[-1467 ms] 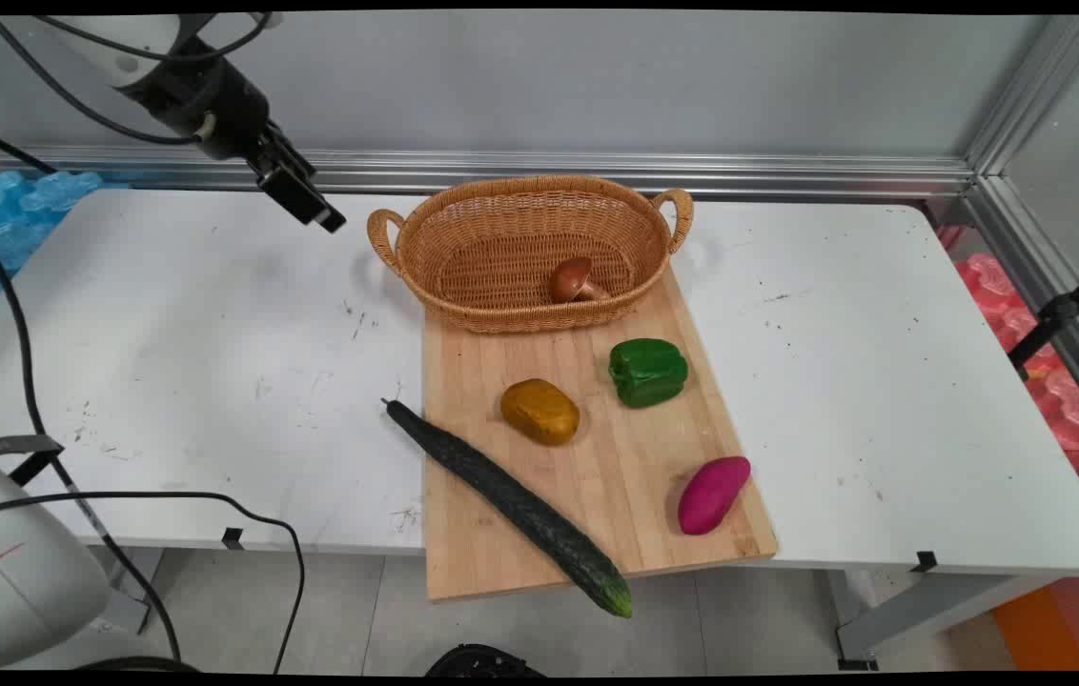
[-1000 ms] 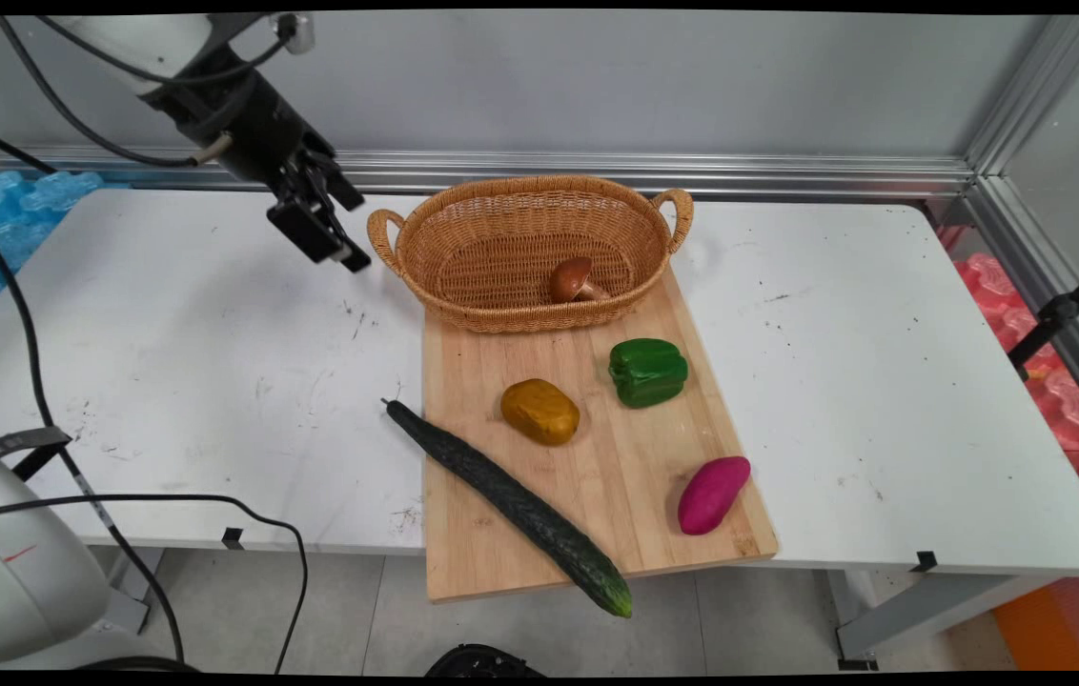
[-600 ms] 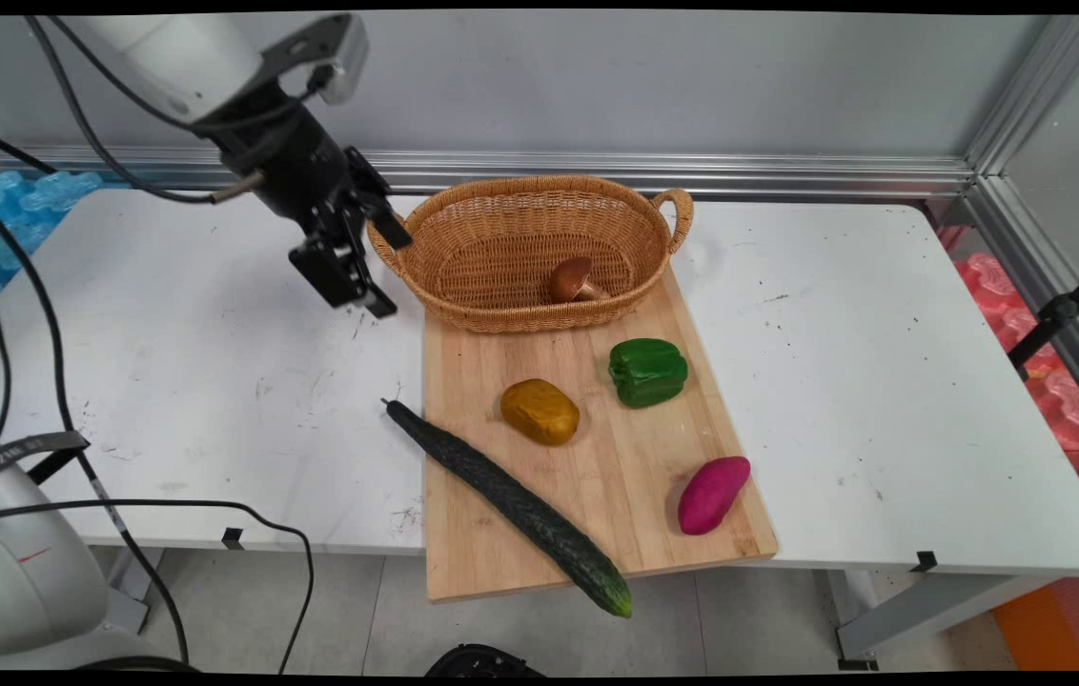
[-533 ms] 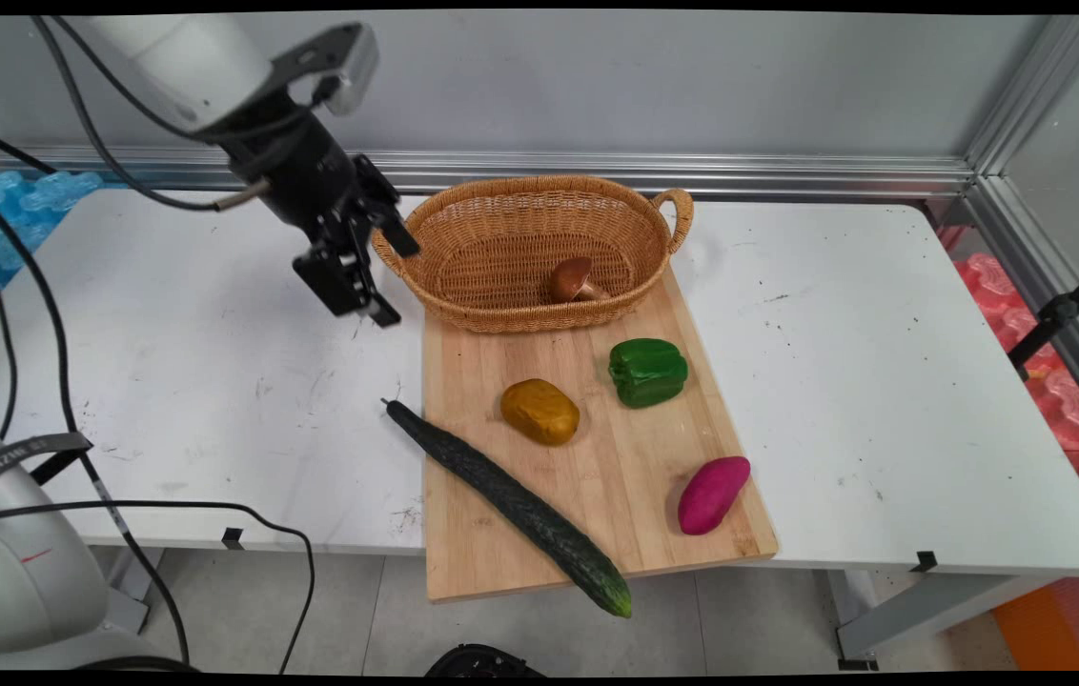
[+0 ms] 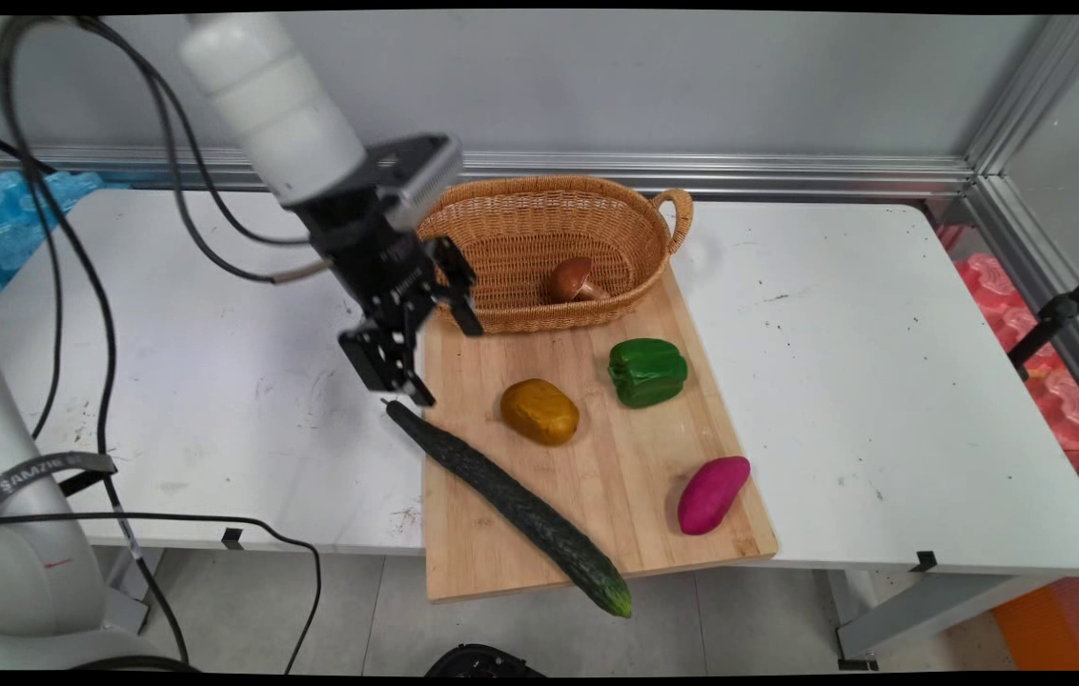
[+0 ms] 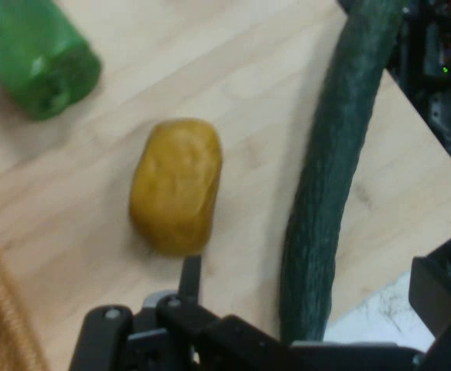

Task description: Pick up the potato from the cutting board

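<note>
My gripper [image 5: 447, 362] hangs open above the far left corner of the wooden cutting board [image 5: 635, 448], just in front of the wicker basket [image 5: 539, 187]. It holds nothing. The dark green cucumber [image 5: 506, 500] lies slantwise over the board's left edge, its stem end right below my near finger. A yellow potato [image 5: 539, 411] rests a little to the right. In the hand view the potato [image 6: 175, 185] sits ahead of the left finger [image 6: 190, 272], with the cucumber [image 6: 333, 178] running between the fingers. The green pepper [image 6: 35, 58] shows at the top left.
A brown mushroom [image 5: 573, 279] lies inside the basket. The green pepper [image 5: 647, 371] and a purple sweet potato [image 5: 712, 494] sit on the board's right half. The cucumber's tip and the board overhang the table's near edge. Black cables [image 5: 101, 314] hang at the left.
The arm has swung from the table's far left down and rightward, past the basket's left handle, to the board's far left corner. The gripper stayed open; nothing on the table moved.
</note>
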You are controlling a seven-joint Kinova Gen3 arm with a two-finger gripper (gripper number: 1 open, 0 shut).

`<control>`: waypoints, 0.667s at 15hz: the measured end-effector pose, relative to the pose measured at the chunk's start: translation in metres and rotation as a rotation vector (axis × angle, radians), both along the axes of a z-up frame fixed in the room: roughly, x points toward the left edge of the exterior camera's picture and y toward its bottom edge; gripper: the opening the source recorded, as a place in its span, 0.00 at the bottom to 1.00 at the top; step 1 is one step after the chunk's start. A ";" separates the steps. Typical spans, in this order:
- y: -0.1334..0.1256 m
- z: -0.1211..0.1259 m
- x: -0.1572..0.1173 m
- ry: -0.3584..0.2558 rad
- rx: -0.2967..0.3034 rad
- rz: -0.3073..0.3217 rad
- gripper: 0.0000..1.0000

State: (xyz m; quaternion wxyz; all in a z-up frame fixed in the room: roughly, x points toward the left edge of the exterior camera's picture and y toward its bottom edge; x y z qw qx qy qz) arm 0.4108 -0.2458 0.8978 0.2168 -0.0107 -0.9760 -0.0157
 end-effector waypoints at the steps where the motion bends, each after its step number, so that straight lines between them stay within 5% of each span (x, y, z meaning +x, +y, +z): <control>1: -0.002 -0.010 -0.009 -0.002 0.000 -0.042 1.00; 10: -0.034 -0.063 -0.054 -0.039 -0.040 -0.184 1.00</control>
